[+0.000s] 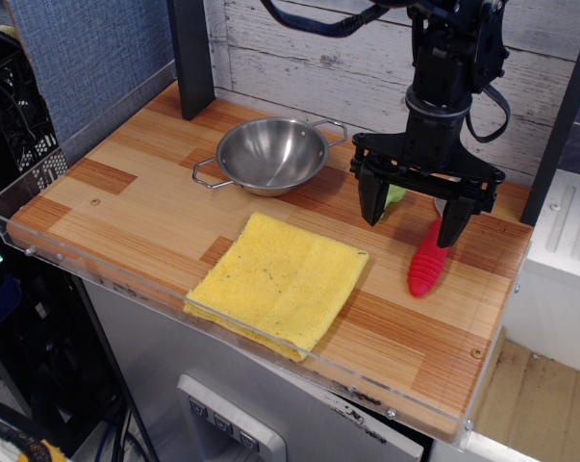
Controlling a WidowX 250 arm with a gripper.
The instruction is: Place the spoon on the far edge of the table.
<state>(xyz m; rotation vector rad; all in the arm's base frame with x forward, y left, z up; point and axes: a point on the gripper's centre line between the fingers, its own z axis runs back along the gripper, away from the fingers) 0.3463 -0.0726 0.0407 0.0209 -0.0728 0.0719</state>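
Surface (pixel 126 207): one wooden butcher-block top with a clear acrylic rim, backed by a whitewashed plank wall. Nearest the front edge lies one yellow cloth (pixel 280 279), folded flat. Behind it and to the right lies one spoon (pixel 428 262); its red ribbed handle is in plain view, while its metal bowl is mostly hidden behind the gripper. One gripper (pixel 414 214), black, hangs over the right part of the surface with its two fingers spread wide and pointing down, holding nothing. The right finger stands in front of the upper end of the spoon handle; contact cannot be confirmed. One green broccoli toy (pixel 395 194) shows partly between the fingers. Farther back sits one steel bowl (pixel 270 154), upright, with two wire handles.
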